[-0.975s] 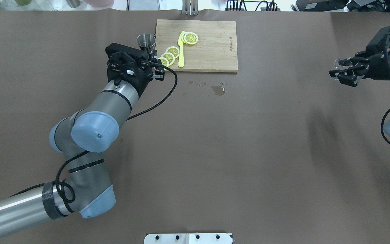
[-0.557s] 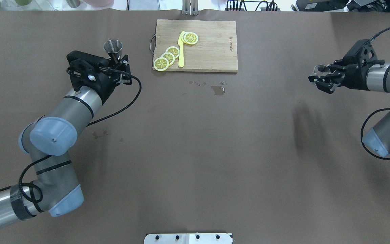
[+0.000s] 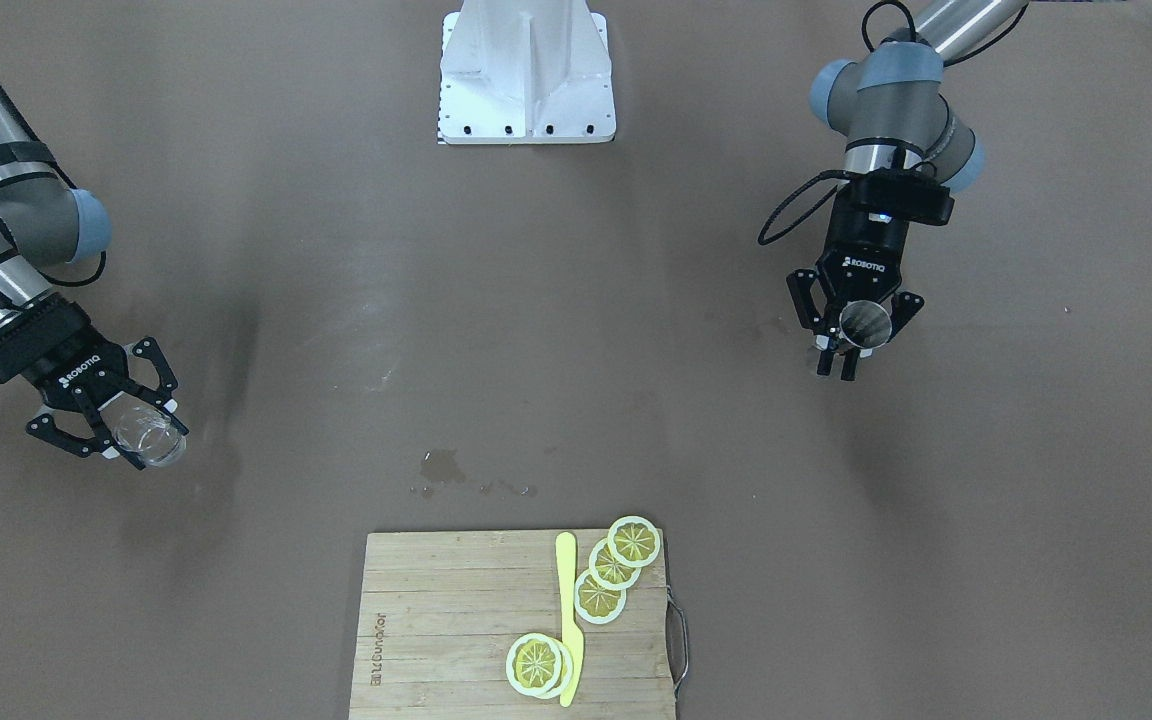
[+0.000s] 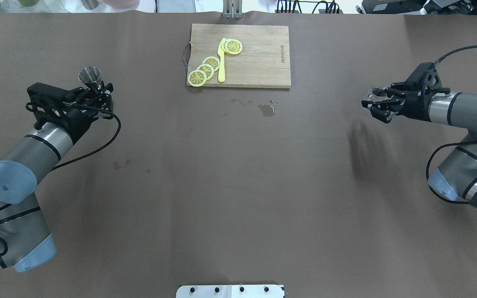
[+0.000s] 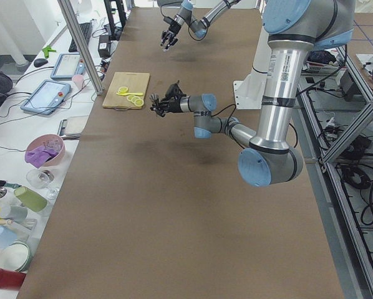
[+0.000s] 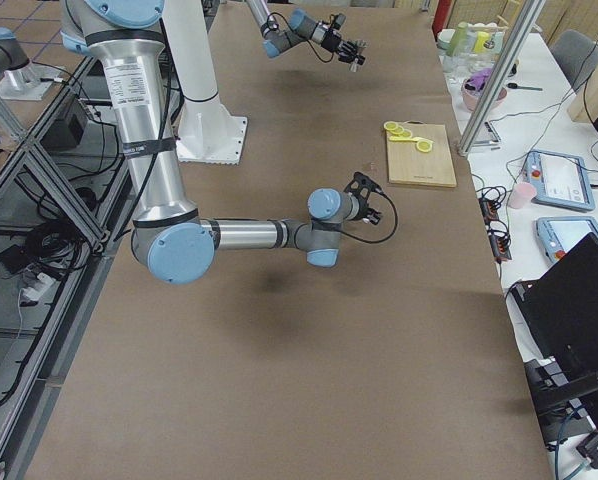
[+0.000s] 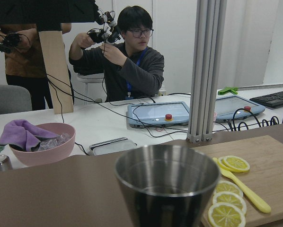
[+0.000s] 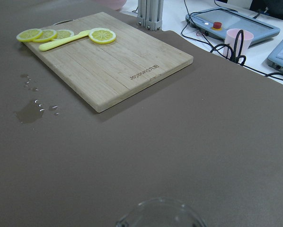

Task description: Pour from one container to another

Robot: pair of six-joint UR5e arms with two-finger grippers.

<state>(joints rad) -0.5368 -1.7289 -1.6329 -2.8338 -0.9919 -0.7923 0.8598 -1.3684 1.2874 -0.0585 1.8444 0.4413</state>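
Lemon slices [image 4: 205, 68] and knife [image 4: 221, 62] on cutting board [image 4: 259, 58].

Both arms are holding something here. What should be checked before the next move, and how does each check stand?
1. Left gripper grips the jigger, rim up: ok.
2. Right gripper grips the glass: ok.
3. Jigger above the glass: not ok; they are at opposite ends of the table.
4. Liquid in the jigger: cannot tell.
5. Table dry: not ok; a puddle lies near the cutting board.
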